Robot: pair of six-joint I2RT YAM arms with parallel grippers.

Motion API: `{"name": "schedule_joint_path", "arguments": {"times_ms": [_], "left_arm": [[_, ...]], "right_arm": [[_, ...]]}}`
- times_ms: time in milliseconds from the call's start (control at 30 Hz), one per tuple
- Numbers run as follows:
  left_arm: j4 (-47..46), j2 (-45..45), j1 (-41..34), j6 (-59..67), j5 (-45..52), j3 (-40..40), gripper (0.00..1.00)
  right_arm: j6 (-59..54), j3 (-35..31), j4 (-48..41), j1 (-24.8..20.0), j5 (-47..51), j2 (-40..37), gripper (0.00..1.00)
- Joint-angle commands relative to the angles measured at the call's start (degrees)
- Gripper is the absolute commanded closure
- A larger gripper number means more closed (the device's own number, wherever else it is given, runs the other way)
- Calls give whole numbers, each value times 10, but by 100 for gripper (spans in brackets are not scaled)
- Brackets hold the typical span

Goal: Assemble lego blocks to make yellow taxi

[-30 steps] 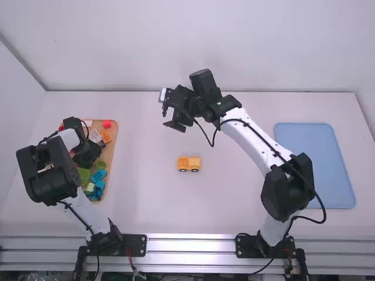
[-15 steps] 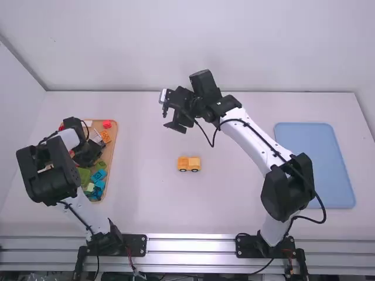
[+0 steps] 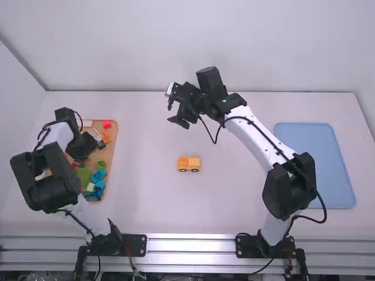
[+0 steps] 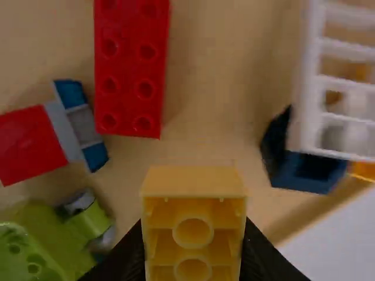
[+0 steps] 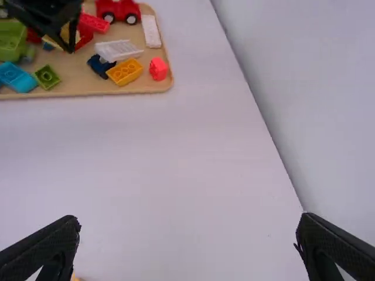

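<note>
Over the wooden parts tray at the left stands my left gripper [image 3: 82,147]. In the left wrist view, my left gripper [image 4: 193,254] is shut on a yellow block [image 4: 193,181], whose hollow underside faces the camera. A small orange-yellow vehicle [image 3: 188,164] with dark wheels rests upright on the middle of the table. My right gripper [image 3: 180,121] hangs above the table beyond the vehicle. In the right wrist view, my right gripper [image 5: 187,240] is open with nothing between its fingers.
The wooden tray [image 3: 111,161] holds loose pieces: a red brick [image 4: 130,70], a white grille-like piece [image 5: 118,50], an orange brick [image 5: 125,71], a blue brick [image 5: 17,77] and green ones. A blue tray [image 3: 316,167] lies at the right; walls bound the table's back and left.
My left gripper has shifted slightly up and to the left over the wooden tray. The right gripper has moved a little to the right. The vehicle has stayed put.
</note>
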Motion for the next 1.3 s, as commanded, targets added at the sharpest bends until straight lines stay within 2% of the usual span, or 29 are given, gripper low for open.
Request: {"name": "schedule_joint_path", "arguments": {"times_ms": [0,167,233,300,500,600,767,800,967,1000,1067,1167,1267], "left_arm": [[13,-88,-1,54,54,-16,72],[144,-241,-35,190,256,-122,69],[186,-273,-48,214,306,-153,70],[267,-320,-82,265,408,-208,77],[408,-342,-175,392,600,-285,80],[480,-329,-231,421,638,-305,84],[566,-294,-292,431,642,-311,85],[600,-280,-308,423,642,-311,85],[704,-233,-328,375,642,-311,86],[749,-215,-327,344,642,-311,86],[794,-195,-327,315,642,-310,87],[840,-169,-329,285,658,-306,89],[876,-147,-326,268,691,-298,90]], "right_arm": [[70,-5,10,-16,-21,7,1],[44,-8,-3,-56,-195,8,1],[32,-16,1,-66,-249,8,1],[38,-43,39,-84,-340,8,1],[91,-108,157,-105,-470,8,1],[147,-140,229,-106,-511,8,1],[210,-172,303,-105,-550,8,1],[229,-178,317,-105,-557,8,6],[226,-182,307,-101,-561,8,15],[226,-182,303,-101,-565,8,21],[217,-182,300,-101,-581,8,25],[206,-182,297,-101,-589,8,27],[206,-182,297,-94,-555,8,29]]}}
